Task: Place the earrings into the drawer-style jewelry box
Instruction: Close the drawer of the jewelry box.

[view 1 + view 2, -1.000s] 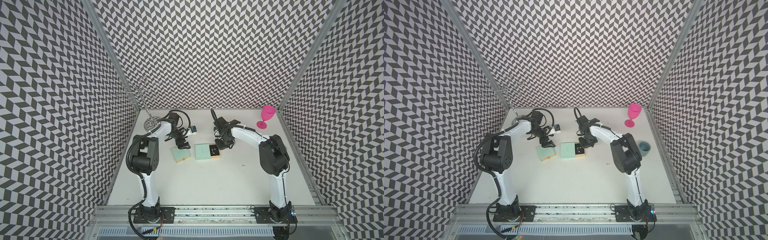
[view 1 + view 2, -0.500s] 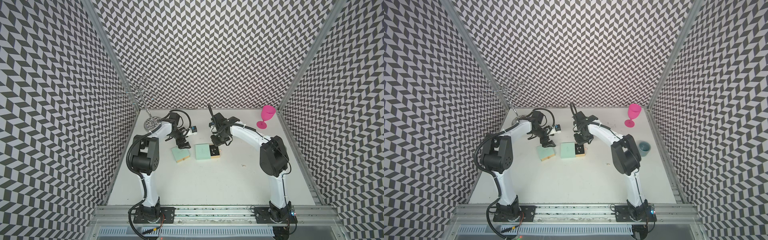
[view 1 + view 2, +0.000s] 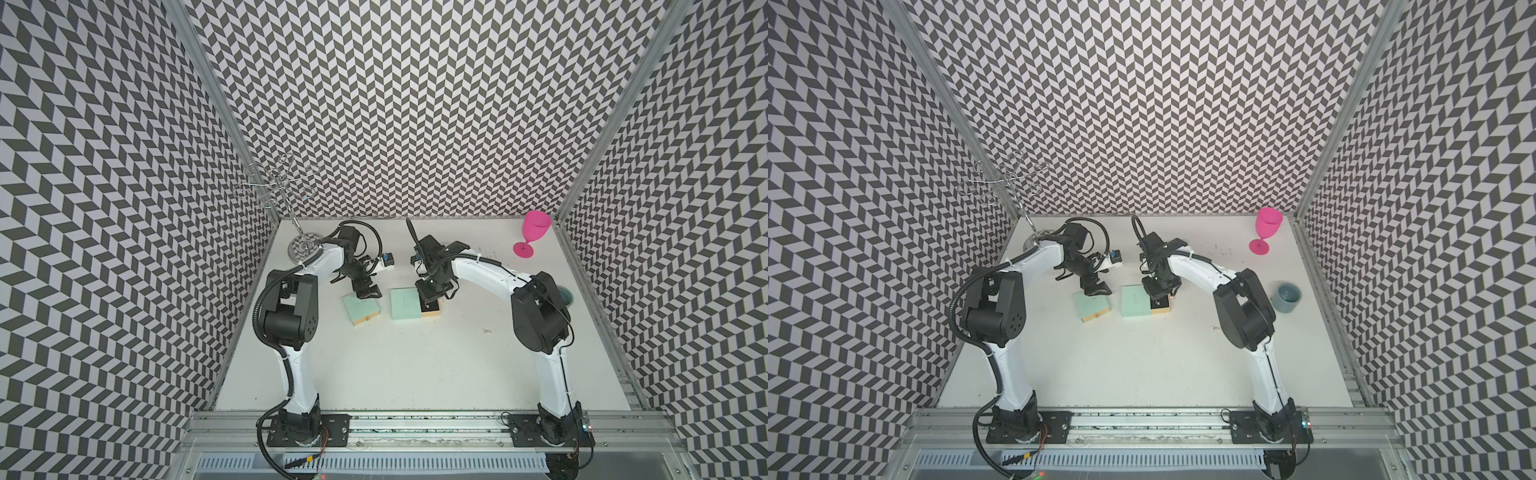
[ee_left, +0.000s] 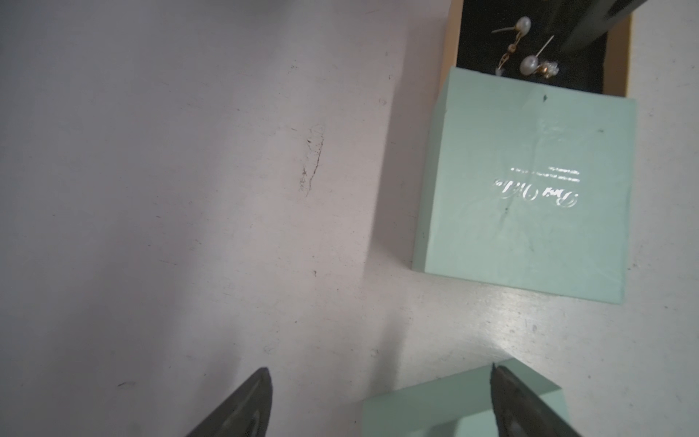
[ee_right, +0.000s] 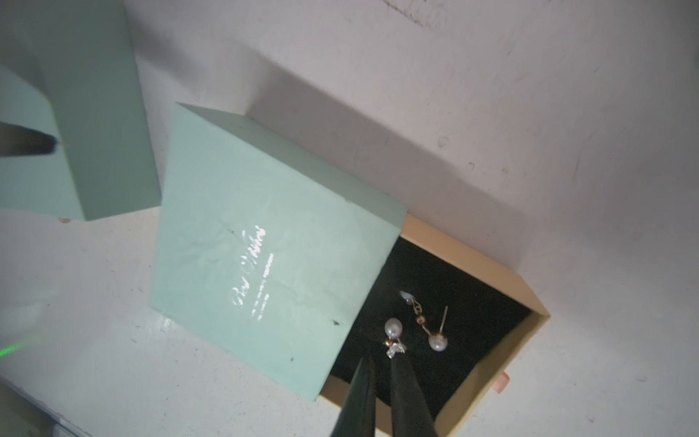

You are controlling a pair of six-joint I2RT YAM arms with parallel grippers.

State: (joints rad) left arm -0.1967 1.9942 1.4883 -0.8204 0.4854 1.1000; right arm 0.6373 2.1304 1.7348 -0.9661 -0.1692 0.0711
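Right tool (image 5: 382,357), jaws closed to a bare slit, poised over the pulled-out drawer (image 5: 488,374). At its very tips lies a pearl earring (image 5: 393,328), silvery end touching one fingertip; whether it is pinched or merely touched cannot be told. Just beyond the tips a second pearl earring (image 5: 438,342) rests on the black lining, so both earrings are inside. Beside the tool, the mint-green sleeve of the jewelry box (image 5: 264,246) covers the rest of the drawer, which presumably stands open so pieces can be lowered in from above. Farther off, the left tool (image 4: 378,370) hangs wide open and empty over a corner of a second mint-green box (image 4: 454,408). Well away from both tools, a stray silvery piece (image 3: 487,331) lies on the counter (image 3: 415,365), probably an earring not yet collected.
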